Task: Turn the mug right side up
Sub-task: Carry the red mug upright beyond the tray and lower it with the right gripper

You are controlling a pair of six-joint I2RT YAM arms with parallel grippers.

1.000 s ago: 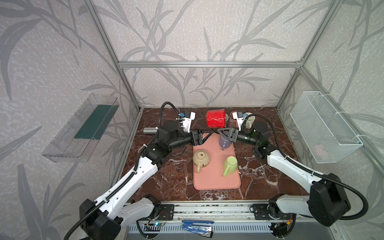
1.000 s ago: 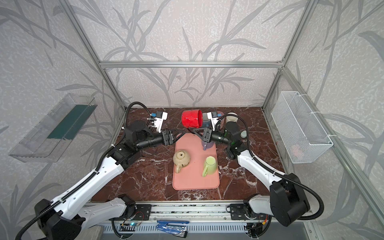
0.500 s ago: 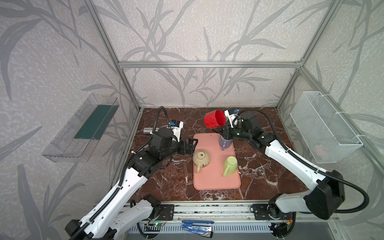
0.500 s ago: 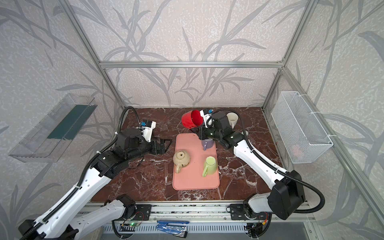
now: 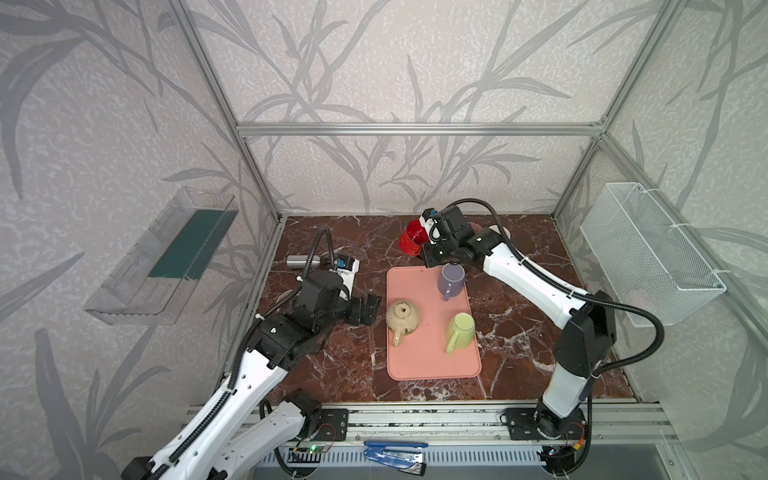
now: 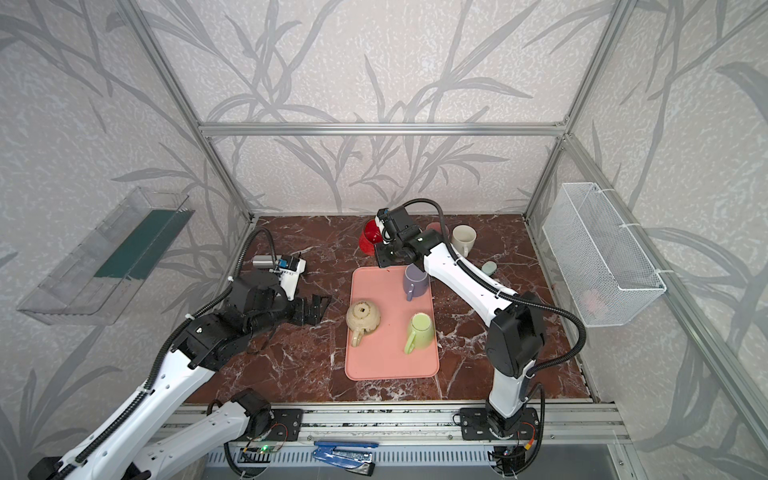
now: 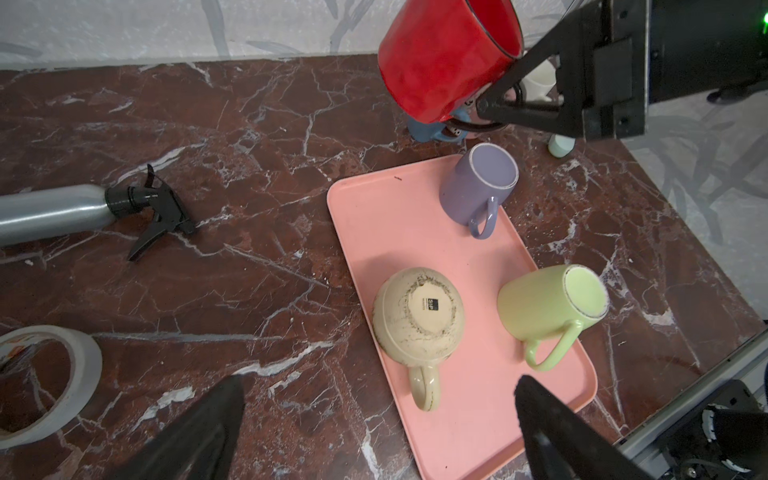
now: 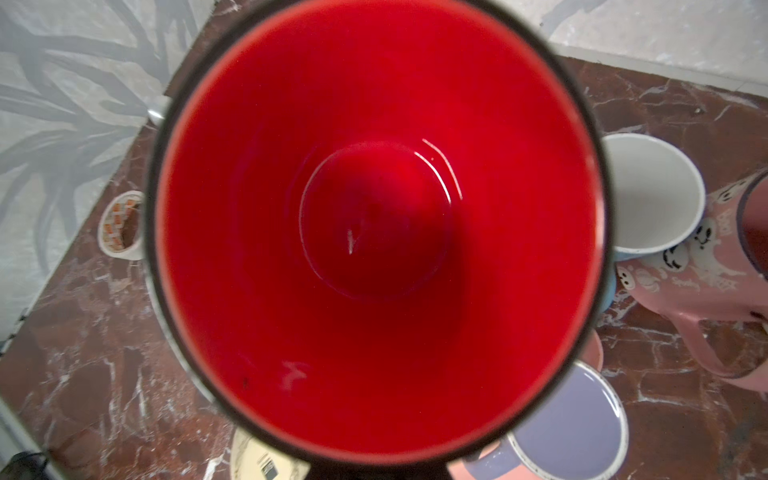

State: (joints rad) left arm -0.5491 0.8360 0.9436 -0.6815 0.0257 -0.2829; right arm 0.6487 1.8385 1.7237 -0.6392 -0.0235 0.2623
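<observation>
left tool (image 5: 368,309) further back, red mug (image 5: 410,244) aloft

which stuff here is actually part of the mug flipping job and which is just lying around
In the job: red mug, right gripper shut on it.

Lying about: pink tray with purple mug, green mug, beige mug; spray bottle; tape roll; white mug; open left gripper.

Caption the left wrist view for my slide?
Right gripper holds the tilted red mug by its handle above the table; three inverted mugs sit on the pink tray.
</observation>
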